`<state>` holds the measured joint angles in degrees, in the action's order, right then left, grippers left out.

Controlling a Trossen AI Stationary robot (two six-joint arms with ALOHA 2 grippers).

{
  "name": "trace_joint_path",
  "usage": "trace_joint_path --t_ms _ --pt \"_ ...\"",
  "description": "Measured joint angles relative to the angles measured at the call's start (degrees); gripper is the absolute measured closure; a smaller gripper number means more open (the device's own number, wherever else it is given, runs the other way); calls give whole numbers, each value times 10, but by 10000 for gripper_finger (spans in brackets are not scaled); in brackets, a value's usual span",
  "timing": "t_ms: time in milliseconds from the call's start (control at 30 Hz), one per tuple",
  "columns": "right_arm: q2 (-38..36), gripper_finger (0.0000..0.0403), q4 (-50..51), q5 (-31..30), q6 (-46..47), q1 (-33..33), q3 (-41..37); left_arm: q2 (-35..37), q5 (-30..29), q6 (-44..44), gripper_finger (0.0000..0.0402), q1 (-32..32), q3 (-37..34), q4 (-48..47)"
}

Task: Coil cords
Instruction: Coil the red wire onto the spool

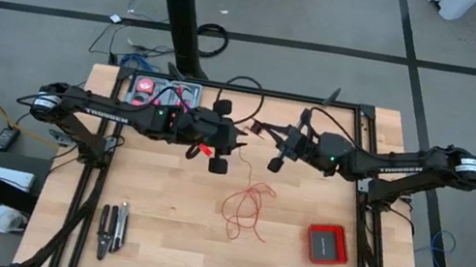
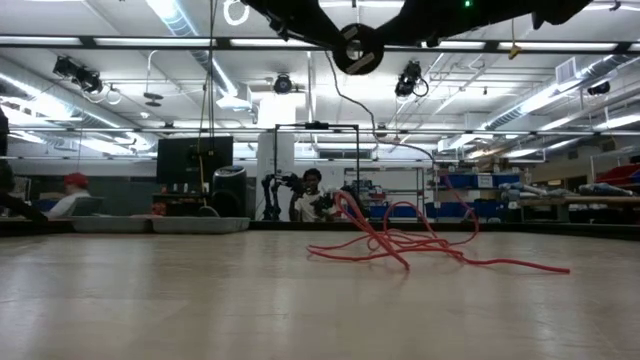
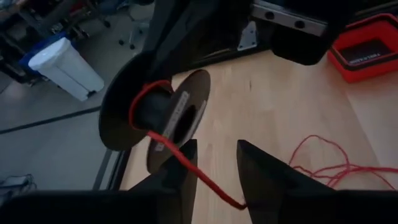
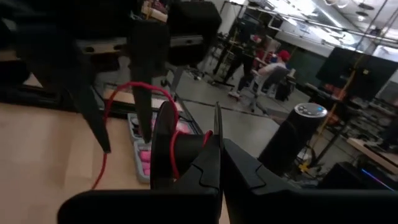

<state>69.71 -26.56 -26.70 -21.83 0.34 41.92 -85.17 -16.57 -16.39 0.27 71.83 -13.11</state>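
Your right gripper [image 4: 219,163] pinches the spool [image 4: 177,149] steady (seemingly by its flange); left gripper [image 3: 214,163], parted, guides the red wire [image 3: 189,168].

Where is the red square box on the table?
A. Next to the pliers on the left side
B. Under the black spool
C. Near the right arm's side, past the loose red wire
C. In the high view the red square box sits alone on the wood on the right arm's side, beyond the loose red wire from the pliers.
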Motion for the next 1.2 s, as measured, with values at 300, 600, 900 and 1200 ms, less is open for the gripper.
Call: trace_joint_path --t_ms 300,600,900,1200 --pt "5 402 9 -11 -18 0 0 2 -23 -20 311 -16 12 -49" --pt "5 402 -3 -32 -11 -8 0 1 -22 -56 311 -40 29 9" --pt "5 402 -21 -33 -22 1 0 -39 -18 -103 311 -42 29 78" --pt "5 402 -30 -35 -22 2 0 -68 -17 -150 311 -41 29 109"
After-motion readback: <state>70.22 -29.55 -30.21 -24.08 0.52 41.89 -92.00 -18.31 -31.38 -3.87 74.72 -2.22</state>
